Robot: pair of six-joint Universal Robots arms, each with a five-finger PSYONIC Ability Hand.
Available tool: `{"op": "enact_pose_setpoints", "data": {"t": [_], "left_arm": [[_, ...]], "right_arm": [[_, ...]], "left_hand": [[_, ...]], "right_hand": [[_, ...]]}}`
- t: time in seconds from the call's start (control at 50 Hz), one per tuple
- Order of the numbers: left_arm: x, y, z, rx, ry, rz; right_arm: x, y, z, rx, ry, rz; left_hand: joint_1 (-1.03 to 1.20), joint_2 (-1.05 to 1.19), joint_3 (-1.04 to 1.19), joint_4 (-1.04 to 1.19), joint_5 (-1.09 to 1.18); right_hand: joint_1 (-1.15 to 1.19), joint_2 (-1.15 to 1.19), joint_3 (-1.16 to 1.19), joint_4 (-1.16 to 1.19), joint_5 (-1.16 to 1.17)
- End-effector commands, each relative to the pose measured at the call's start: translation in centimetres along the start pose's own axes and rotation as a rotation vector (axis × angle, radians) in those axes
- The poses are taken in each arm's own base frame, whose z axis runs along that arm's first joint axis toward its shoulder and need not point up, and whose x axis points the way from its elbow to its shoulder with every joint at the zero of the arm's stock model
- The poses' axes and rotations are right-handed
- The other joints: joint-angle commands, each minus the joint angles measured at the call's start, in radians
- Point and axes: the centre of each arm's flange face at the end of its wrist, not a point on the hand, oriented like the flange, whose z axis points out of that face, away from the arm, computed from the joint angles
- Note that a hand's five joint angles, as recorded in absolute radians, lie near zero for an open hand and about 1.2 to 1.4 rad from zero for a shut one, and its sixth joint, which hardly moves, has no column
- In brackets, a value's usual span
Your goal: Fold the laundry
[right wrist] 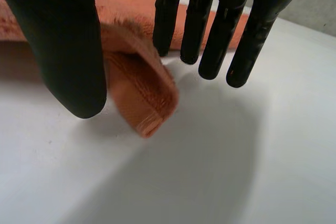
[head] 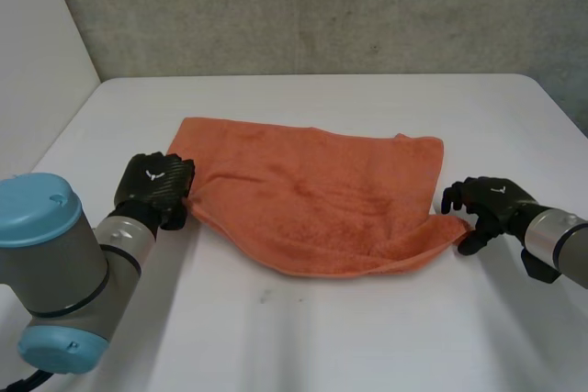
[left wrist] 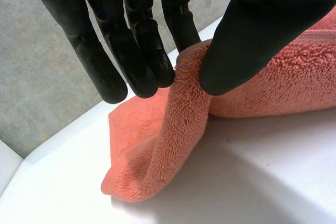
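Pinching the orange towel [head: 312,199] at its left end on the white table [head: 322,337]. Spread across the table's middle, wider than deep, far edge flat and fairly straight, surface lightly rumpled, near edge thick and rounded like a fold.

Gripping with the left hand [head: 158,188] at the towel's left edge, close to the near corner, left arm [head: 55,273] low beside it. Seen from the left wrist: clamped on the cloth, thumb of the left hand [left wrist: 252,35] pressing a raised ridge of towel [left wrist: 273,77] against straight fingers [left wrist: 142,51]. Below the pinch, hanging in a loose roll down to the table [left wrist: 252,182], with more towel flat behind.

Reaching around the near right corner with the open right hand [head: 487,208], right arm [head: 560,245] coming in from the side. Seen from the right wrist: open around the towel [right wrist: 142,98], corner lying between the thumb of the right hand [right wrist: 68,51] and the straight fingers [right wrist: 199,24], hemmed tip poking out past the thumb over the table [right wrist: 236,171]. Cannot tell whether that tip touches the surface.

Both hands well apart, at opposite ends of the near edge. Backed by a grey concrete wall [head: 322,6] beyond the table's far side.
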Motion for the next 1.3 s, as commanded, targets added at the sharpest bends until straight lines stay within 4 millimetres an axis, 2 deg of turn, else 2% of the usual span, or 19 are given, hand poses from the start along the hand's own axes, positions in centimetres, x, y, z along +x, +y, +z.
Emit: {"op": "enact_pose_setpoints", "data": {"t": [0.02, 0.16, 0.26, 0.34, 0.4, 0.52, 0.58, 0.68, 0.76, 0.8, 0.92, 0.98, 1.0, 1.02, 1.06, 1.08, 1.16, 1.24, 1.3], "left_arm": [[0.0, 0.0, 0.0, 0.000, 0.000, 0.000], [-0.3, -0.1, 0.0, -0.004, -0.007, 0.002], [-1.4, -2.2, -1.1, 0.020, -0.029, 0.015], [-2.9, -6.1, -2.9, 0.088, -0.060, 0.034], [-4.2, -10.3, -4.8, 0.206, -0.099, 0.037], [-5.9, -15.6, -8.0, 0.355, -0.152, 0.047], [-5.8, -15.2, -7.9, 0.297, -0.136, 0.069], [-4.2, -9.9, -5.3, 0.020, -0.039, 0.150], [-3.4, -7.0, -3.8, -0.089, 0.004, 0.179], [-3.3, -2.0, -0.8, -0.257, 0.035, 0.210], [-3.4, 0.4, 2.7, -0.306, 0.045, 0.246], [-4.8, -2.4, 5.9, -0.195, -0.016, 0.261], [-5.8, -5.0, 6.9, -0.105, -0.059, 0.266], [-6.3, -6.4, 7.4, -0.054, -0.085, 0.269], [-7.5, -9.8, 8.2, 0.069, -0.148, 0.271], [-8.8, -13.5, 8.5, 0.211, -0.220, 0.270], [-11.7, -22.2, 6.5, 0.594, -0.409, 0.257], [-12.6, -25.8, 4.0, 0.809, -0.517, 0.231], [-12.2, -24.6, 3.6, 0.771, -0.505, 0.226]], "right_arm": [[0.3, 0.3, 1.0, 0.002, -0.003, 0.041], [1.2, -2.2, 0.7, 0.084, 0.041, 0.090], [1.4, -10.2, -4.6, 0.245, 0.114, 0.005], [0.9, -12.9, -7.1, 0.290, 0.125, -0.034], [0.1, -17.2, -11.4, 0.358, 0.173, -0.150], [-1.2, -18.0, -14.3, 0.237, 0.177, -0.303], [-2.0, -16.7, -14.8, 0.097, 0.159, -0.384], [-2.4, -14.3, -13.0, -0.072, 0.135, -0.472], [-3.4, -11.6, -9.8, -0.212, 0.098, -0.500], [-3.8, -10.4, -8.1, -0.261, 0.092, -0.519], [-2.4, -8.1, -0.6, -0.286, 0.136, -0.535], [-1.6, -11.4, 1.4, -0.145, 0.230, -0.541], [-1.6, -11.5, 1.4, -0.144, 0.230, -0.540], [-1.5, -13.4, 1.6, -0.066, 0.270, -0.533], [-1.0, -20.9, 0.8, 0.271, 0.402, -0.482], [-1.0, -20.9, 0.8, 0.272, 0.402, -0.481], [-0.4, -28.3, -1.3, 0.718, 0.493, -0.351], [-0.3, -31.0, -5.1, 0.907, 0.512, -0.303], [-1.1, -29.8, -6.2, 0.913, 0.486, -0.312]], "left_hand": [[0.253, 0.197, 0.203, 0.201, 0.263], [0.253, 0.197, 0.203, 0.201, 0.263], [0.253, 0.197, 0.203, 0.201, 0.263], [0.253, 0.197, 0.203, 0.201, 0.263], [0.253, 0.197, 0.203, 0.201, 0.263], [0.253, 0.197, 0.203, 0.201, 0.263], [0.253, 0.197, 0.203, 0.201, 0.263], [0.253, 0.197, 0.203, 0.201, 0.263], [0.253, 0.197, 0.203, 0.201, 0.263], [0.253, 0.197, 0.203, 0.201, 0.263], [0.253, 0.197, 0.203, 0.201, 0.263], [0.253, 0.197, 0.203, 0.201, 0.263], [0.253, 0.197, 0.203, 0.201, 0.263], [0.253, 0.197, 0.203, 0.201, 0.263], [0.253, 0.197, 0.203, 0.201, 0.263], [0.253, 0.197, 0.203, 0.201, 0.263], [0.253, 0.197, 0.203, 0.201, 0.263], [0.253, 0.197, 0.203, 0.201, 0.263], [0.253, 0.197, 0.203, 0.201, 0.263]], "right_hand": [[0.744, 0.648, 0.643, 0.649, 0.675], [0.827, 0.732, 0.727, 0.733, 0.758], [0.827, 0.732, 0.727, 0.733, 0.758], [0.827, 0.732, 0.727, 0.733, 0.758], [0.827, 0.732, 0.727, 0.733, 0.758], [0.827, 0.732, 0.727, 0.733, 0.758], [0.827, 0.732, 0.727, 0.733, 0.758], [0.827, 0.732, 0.727, 0.733, 0.758], [0.827, 0.732, 0.727, 0.733, 0.758], [0.827, 0.732, 0.727, 0.733, 0.758], [0.827, 0.732, 0.727, 0.733, 0.758], [0.827, 0.732, 0.727, 0.733, 0.758], [0.827, 0.732, 0.727, 0.733, 0.758], [0.827, 0.732, 0.727, 0.733, 0.758], [0.827, 0.732, 0.727, 0.733, 0.758], [0.827, 0.732, 0.727, 0.733, 0.758], [0.827, 0.732, 0.727, 0.733, 0.758], [0.827, 0.732, 0.727, 0.733, 0.758], [0.827, 0.732, 0.727, 0.733, 0.758]]}}
